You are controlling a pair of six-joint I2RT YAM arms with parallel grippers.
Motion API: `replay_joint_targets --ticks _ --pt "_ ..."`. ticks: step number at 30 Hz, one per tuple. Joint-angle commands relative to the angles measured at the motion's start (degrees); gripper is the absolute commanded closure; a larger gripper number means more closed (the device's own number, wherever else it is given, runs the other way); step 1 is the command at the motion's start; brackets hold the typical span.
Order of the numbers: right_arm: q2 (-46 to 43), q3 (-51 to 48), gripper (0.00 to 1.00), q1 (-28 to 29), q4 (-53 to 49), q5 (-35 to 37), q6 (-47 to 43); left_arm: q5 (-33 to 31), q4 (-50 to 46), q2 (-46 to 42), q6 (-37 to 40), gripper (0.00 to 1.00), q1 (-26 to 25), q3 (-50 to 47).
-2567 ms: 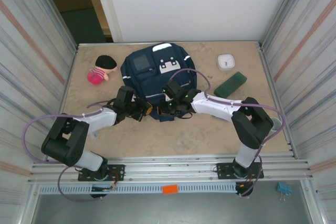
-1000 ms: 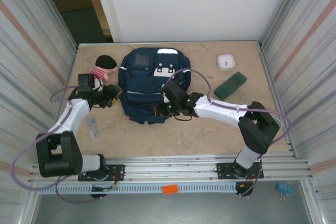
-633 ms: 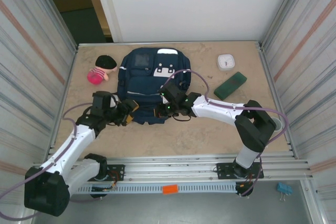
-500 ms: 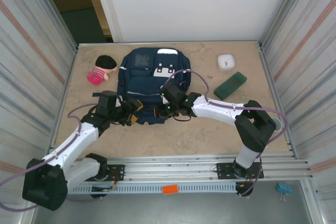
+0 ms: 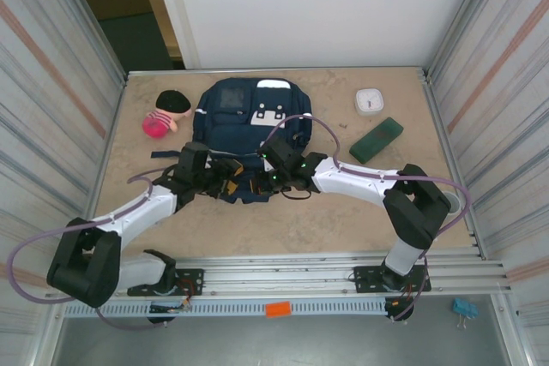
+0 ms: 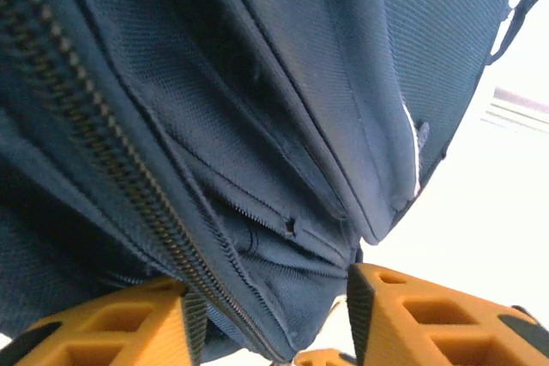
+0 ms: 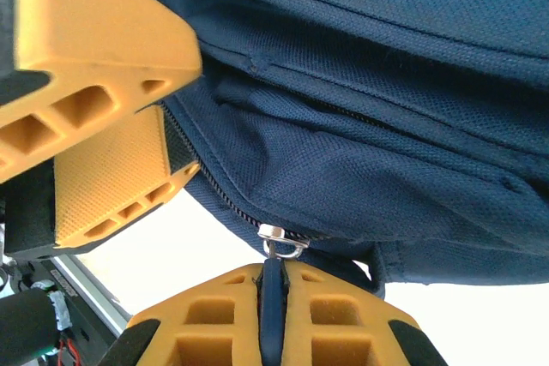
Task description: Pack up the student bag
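The left arm has swung in. A second ago its gripper was out at the left of the overhead view, next to the pink doll (image 5: 165,113). Now the left gripper (image 5: 230,180) sits at the lower edge of the student bag (image 5: 244,122), just beside the right gripper (image 5: 261,180).

The bag lies flat in the upper middle of the table, front pocket up. The white dial (image 5: 369,100) and the green case (image 5: 376,139) are well apart from it on the right.

The right gripper has not budged: its pincer stays clamped on the zip pull (image 7: 281,244). In the left wrist view the left pincer stands part open with the zip seam (image 6: 129,177) and a fold of navy fabric between its fingers (image 6: 111,323). I cannot tell whether it is actually pinching that fabric.

To me this looks like one arm coming in to brace the bag while the other works the zip. The bag is not yet open, and nothing looks packed.
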Motion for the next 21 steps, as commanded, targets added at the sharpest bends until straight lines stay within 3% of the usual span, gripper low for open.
replay_joint_targets --ticks 1,4,5,11,21 --pt "-1.1 0.3 1.00 0.7 0.3 -0.4 -1.2 -1.5 0.0 2.0 0.2 0.68 -0.3 2.0" --pt "-1.9 -0.3 1.00 -0.4 0.0 -0.1 -1.4 -1.4 -1.2 1.9 1.0 0.96 0.0 1.4" --pt "-2.3 -0.6 1.00 -0.9 -0.4 0.1 -1.6 -1.6 -2.8 1.4 2.3 1.00 0.1 1.6" --pt "-4.1 -4.3 1.00 -8.4 -2.6 0.3 -5.4 -6.3 -16.7 -6.0 9.9 1.00 1.3 4.2" --pt "-2.0 -3.8 1.00 -25.5 -3.5 -4.0 -14.3 -1.4 -22.9 -17.5 10.8 1.00 8.5 3.0"
